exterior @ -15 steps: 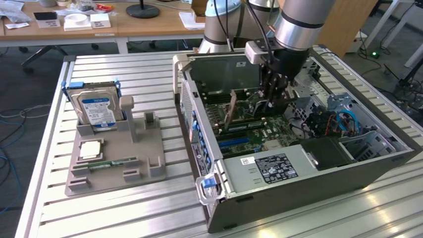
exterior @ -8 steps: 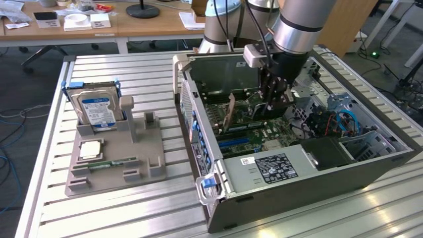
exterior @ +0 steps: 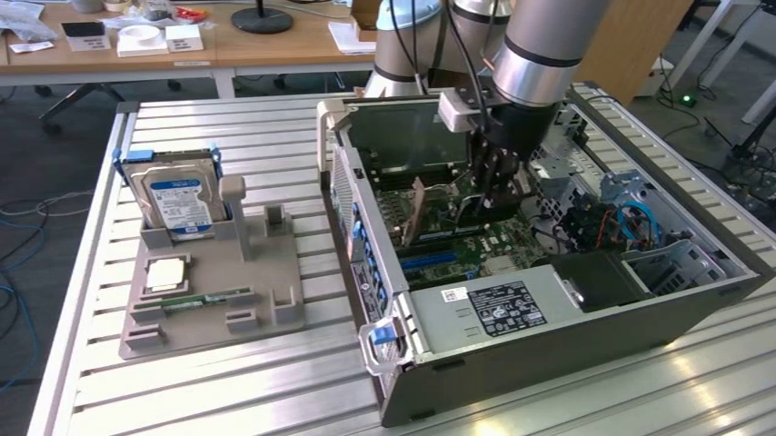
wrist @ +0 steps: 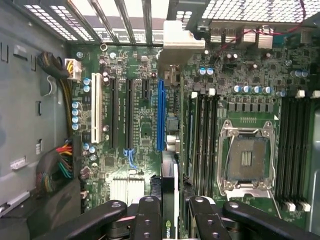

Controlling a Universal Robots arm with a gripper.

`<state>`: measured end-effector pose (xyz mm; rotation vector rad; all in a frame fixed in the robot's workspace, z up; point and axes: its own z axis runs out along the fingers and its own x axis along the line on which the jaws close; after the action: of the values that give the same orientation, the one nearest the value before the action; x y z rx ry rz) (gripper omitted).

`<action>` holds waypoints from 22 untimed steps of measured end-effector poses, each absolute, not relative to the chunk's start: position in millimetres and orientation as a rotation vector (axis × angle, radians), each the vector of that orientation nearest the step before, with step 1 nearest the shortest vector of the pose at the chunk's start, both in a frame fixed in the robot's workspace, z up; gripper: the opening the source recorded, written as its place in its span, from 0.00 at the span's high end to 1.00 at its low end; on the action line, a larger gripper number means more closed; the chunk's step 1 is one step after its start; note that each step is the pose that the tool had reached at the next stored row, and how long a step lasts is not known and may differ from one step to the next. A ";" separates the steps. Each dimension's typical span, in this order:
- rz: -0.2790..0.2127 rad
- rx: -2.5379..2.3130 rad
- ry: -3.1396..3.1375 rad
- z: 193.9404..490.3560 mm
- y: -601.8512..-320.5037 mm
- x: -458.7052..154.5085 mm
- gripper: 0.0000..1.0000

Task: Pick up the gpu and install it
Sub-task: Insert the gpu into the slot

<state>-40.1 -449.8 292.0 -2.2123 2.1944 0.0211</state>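
While the gripper [wrist: 172, 204] is opening around the gpu [wrist: 169, 226], edge-on over the motherboard [wrist: 142, 145] near the rear wall of the case [wrist: 30, 100], I'd square its lower edge with the blue slot [wrist: 160, 115], keep the silver bracket [wrist: 182, 42] meeting the rear openings [wrist: 125, 20], and press straight down.

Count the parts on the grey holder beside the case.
3: a hard drive upright at the far end of the grey holder, a square chip flat in front of it, a memory stick nearest the camera. None looks hidden.
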 end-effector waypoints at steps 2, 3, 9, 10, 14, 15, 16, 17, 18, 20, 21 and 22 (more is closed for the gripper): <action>0.021 -2.216 2.191 290.5 -450.2 -42.5 0.74; 0.020 -2.217 2.189 290.0 -450.3 -43.8 0.74; 0.020 -2.224 2.182 285.2 -450.5 -50.4 0.74; 0.020 -2.225 2.180 283.9 -450.5 -51.5 0.74; 0.020 -2.229 2.176 279.1 -450.5 -55.6 0.74; 0.020 -2.230 2.175 278.7 -450.5 -56.0 0.74; 0.020 -2.231 2.175 278.8 -450.6 -56.0 0.74; 0.018 -2.232 2.175 278.7 -450.5 -56.0 0.74; 0.017 -2.232 2.176 278.6 -450.5 -56.4 0.74; 0.014 -2.232 2.174 276.6 -450.5 -58.0 0.74; 0.012 -2.232 2.173 275.3 -450.5 -59.1 0.74; 0.010 -2.231 2.171 274.1 -450.5 -60.0 0.74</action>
<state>-60.0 -450.5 274.1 -2.2313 2.1713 0.0097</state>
